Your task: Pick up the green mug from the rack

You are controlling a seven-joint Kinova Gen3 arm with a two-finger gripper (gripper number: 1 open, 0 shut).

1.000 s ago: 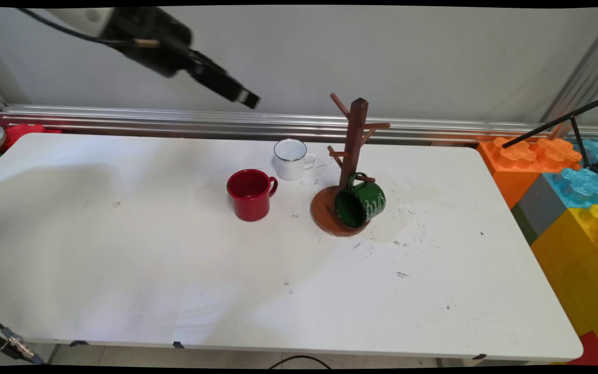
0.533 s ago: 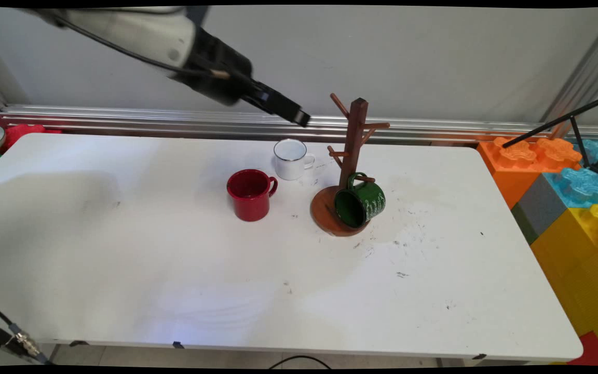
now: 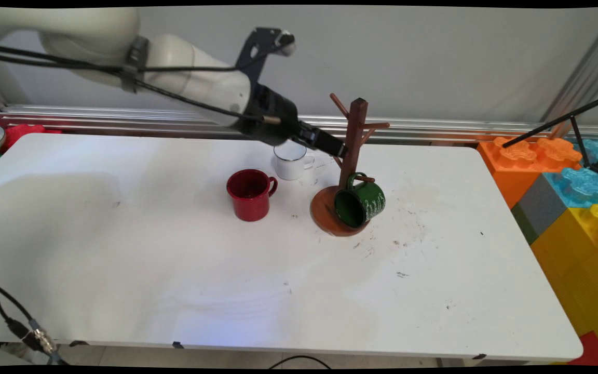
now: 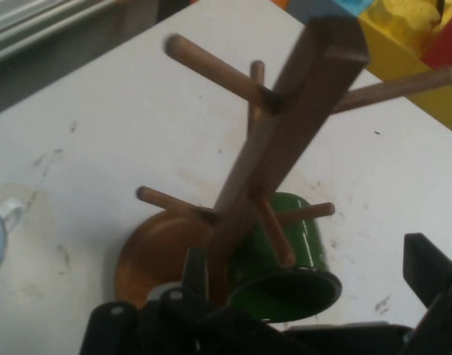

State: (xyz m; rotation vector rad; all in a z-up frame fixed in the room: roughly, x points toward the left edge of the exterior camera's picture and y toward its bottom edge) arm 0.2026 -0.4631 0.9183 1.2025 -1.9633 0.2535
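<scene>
Above the white bench [image 3: 122,234], the black two-finger pincer [image 3: 336,149] hangs spread and empty beside the brown wooden mug tree [image 3: 353,135], whose lower peg carries a green enamel mug [image 3: 366,200].

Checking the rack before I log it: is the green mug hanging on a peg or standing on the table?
Hanging. The green mug is tipped sideways, its handle hooked over a low peg of the tree, above the base.
</scene>
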